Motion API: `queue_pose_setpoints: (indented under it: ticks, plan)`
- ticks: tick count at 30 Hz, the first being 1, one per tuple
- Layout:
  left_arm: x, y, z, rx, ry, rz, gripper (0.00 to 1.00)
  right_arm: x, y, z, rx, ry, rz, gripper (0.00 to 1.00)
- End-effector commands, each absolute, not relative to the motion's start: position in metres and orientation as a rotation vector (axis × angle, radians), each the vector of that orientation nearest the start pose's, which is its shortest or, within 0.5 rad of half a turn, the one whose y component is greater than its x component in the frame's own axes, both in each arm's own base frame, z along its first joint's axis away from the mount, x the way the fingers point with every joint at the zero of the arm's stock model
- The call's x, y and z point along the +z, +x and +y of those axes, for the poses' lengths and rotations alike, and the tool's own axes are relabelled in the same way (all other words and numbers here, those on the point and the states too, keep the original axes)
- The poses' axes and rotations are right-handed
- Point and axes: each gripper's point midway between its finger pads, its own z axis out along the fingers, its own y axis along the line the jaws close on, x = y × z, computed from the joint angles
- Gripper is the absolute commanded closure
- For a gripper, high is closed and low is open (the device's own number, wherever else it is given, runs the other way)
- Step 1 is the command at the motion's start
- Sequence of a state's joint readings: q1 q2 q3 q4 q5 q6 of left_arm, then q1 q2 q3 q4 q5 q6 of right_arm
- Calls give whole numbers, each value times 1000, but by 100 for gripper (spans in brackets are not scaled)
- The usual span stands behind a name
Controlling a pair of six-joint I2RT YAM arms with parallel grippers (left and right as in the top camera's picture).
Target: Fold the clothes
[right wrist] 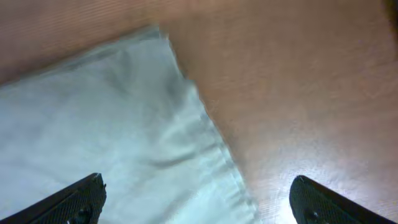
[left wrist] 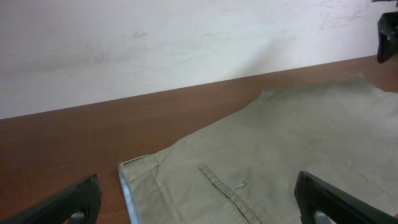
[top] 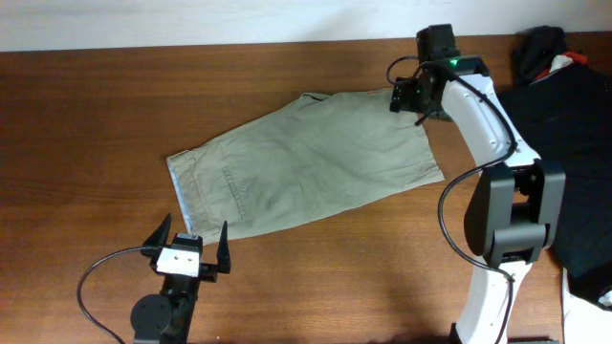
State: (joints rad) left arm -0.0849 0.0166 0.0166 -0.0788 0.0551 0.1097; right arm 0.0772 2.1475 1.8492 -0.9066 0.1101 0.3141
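Observation:
The khaki shorts [top: 306, 162] lie flat and folded lengthwise across the middle of the wooden table, waistband at the left, leg hem at the right. My left gripper [top: 191, 246] is open and empty at the front, just before the waistband corner; its view shows the waistband edge and pocket seam [left wrist: 224, 186] between its fingers [left wrist: 199, 202]. My right gripper [top: 418, 103] is open and empty above the far right corner of the shorts; its blurred view shows the pale hem edge [right wrist: 211, 155] between its fingers [right wrist: 196, 199].
A black garment [top: 574, 143] with a red and white item on it lies at the table's right edge, beside the right arm's base [top: 512, 220]. A white wall [left wrist: 186, 43] runs behind the table's far edge.

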Motion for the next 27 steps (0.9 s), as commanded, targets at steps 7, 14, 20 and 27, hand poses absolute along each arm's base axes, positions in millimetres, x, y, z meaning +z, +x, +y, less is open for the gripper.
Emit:
queue_pose_setpoints:
  ticks: [7,14,20,27]
  plan:
    - [156,244,-31,-19,214,1637,1,89,460,59,247,585,2903,1]
    - [156,244,-31,-19,214,1637,1,152,432,52,182,523,2854,1]
    - [156,244,-31,-19,214,1637,1,180,407,37,80,572,2835,1]
    - [156,244,-31,-19,214,1637,1,180,407,36,77,597,2829,1]
